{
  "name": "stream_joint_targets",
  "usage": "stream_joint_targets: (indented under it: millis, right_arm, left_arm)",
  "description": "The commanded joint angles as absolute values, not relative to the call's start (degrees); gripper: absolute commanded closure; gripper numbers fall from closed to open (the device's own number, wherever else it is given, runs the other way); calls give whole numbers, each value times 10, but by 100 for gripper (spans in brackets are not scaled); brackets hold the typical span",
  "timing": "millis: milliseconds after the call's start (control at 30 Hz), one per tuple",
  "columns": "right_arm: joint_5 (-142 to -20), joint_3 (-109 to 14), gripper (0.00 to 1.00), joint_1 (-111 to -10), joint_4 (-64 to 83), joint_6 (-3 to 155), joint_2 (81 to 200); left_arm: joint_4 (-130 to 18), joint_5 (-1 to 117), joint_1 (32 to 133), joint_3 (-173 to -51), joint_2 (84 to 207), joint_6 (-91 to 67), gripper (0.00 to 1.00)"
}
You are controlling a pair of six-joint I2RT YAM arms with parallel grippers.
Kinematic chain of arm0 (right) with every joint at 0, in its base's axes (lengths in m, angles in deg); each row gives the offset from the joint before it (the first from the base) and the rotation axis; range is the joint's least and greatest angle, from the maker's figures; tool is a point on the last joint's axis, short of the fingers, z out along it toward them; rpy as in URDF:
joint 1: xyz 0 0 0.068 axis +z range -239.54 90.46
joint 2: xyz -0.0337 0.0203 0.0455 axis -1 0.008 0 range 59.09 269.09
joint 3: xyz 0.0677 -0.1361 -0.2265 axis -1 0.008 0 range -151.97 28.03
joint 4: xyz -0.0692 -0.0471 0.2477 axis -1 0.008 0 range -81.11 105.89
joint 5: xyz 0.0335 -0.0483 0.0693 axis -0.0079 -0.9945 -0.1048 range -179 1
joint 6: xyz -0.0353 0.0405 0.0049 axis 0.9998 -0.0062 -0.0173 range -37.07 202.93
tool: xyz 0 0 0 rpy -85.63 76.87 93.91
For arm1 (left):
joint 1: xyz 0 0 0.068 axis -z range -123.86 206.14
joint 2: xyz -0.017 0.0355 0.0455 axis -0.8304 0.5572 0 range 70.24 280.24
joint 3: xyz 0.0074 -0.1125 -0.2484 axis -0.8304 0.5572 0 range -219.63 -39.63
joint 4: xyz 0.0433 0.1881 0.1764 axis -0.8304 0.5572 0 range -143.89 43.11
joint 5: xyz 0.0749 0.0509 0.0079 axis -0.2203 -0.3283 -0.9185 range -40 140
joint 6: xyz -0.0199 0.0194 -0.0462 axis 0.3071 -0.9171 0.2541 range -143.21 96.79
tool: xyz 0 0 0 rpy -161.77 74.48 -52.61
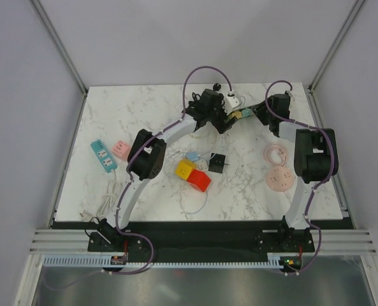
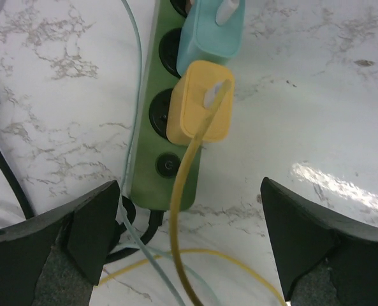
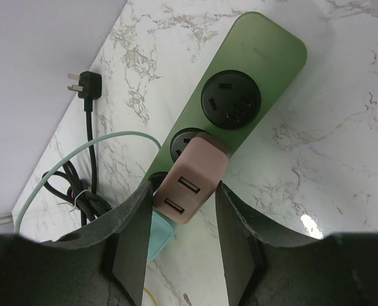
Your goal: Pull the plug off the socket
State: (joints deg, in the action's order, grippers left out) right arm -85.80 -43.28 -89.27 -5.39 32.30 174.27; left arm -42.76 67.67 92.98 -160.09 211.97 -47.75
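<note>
A green socket strip point(image 3: 259, 57) lies at the back of the marble table point(image 1: 239, 115). A pink two-port plug point(image 3: 192, 178) sits in it, and my right gripper point(image 3: 181, 188) is shut on that plug's two sides. A teal plug point(image 3: 160, 236) sits just left of it. In the left wrist view the same strip point(image 2: 152, 172) carries a yellow plug point(image 2: 200, 102) and the teal plug point(image 2: 211, 32), each with its cable. My left gripper point(image 2: 189, 217) hangs open and wide over the strip's end, holding nothing; the yellow cable runs between its fingers.
The strip's black cable and loose black plug point(image 3: 87, 83) lie at the wall. A blue strip point(image 1: 103, 155) and pink adapter point(image 1: 120, 148) sit left. Yellow point(image 1: 186, 168), red point(image 1: 199, 182) and black point(image 1: 218, 162) cubes lie centre. A round pink socket point(image 1: 279, 180) sits right.
</note>
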Motion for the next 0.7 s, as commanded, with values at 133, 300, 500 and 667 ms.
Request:
stream_joint_targets:
  millis: [133,300,500,667]
  right_arm:
    - [-832,-445,50,-891,-83,314,1752]
    - [-826,-442,50,-891,-88,312,1752]
    - [-824,-437,50,-891,-92,309,1748]
    - [-818,-436,48,-890,-97,309,1750]
  left_arm:
    - [-495,544,981,-1701,2180,-536,2]
    - [-530,531,989,-1698,2187,-536,12]
    - [-537,514,990,-1700,2196,-543,36]
    - [-536,508,990,-1712,2206,-541,58]
